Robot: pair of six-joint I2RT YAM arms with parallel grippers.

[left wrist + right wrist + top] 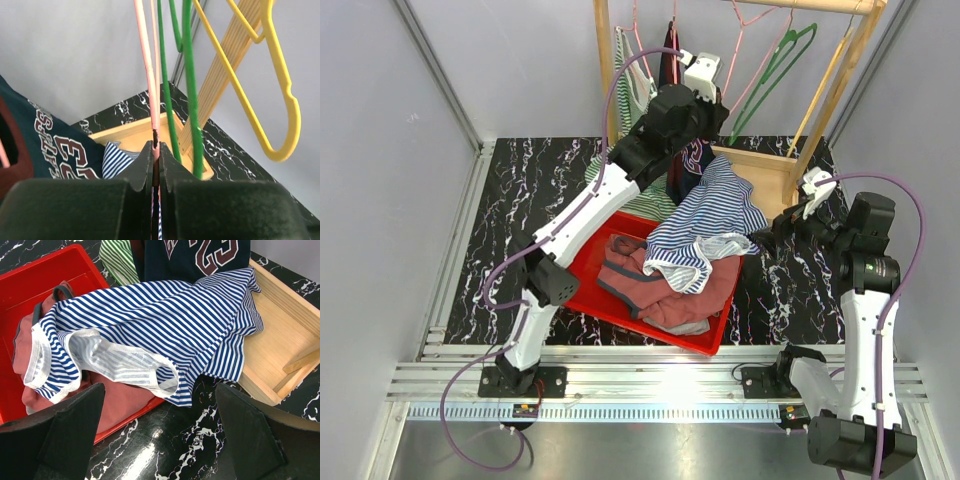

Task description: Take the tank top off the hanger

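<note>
My left gripper (156,150) is up at the rack (718,95), shut on the lower end of a bare pink hanger (147,65) that hangs from the rail (745,55). A blue-and-white striped tank top (715,215) lies crumpled below, draped from the wooden rack base over the red tray (150,320). No hanger shows in it. My right gripper (160,386) is open and empty, well above the marble table just in front of the top's hem (770,228).
A navy tank top (195,255) with "23" and a green striped one (117,257) hang on the rack. Green (190,90) and yellow (280,90) hangers hang beside the pink one. The red tray (610,300) holds a reddish garment (665,290). The wooden rack base (280,340) is at right.
</note>
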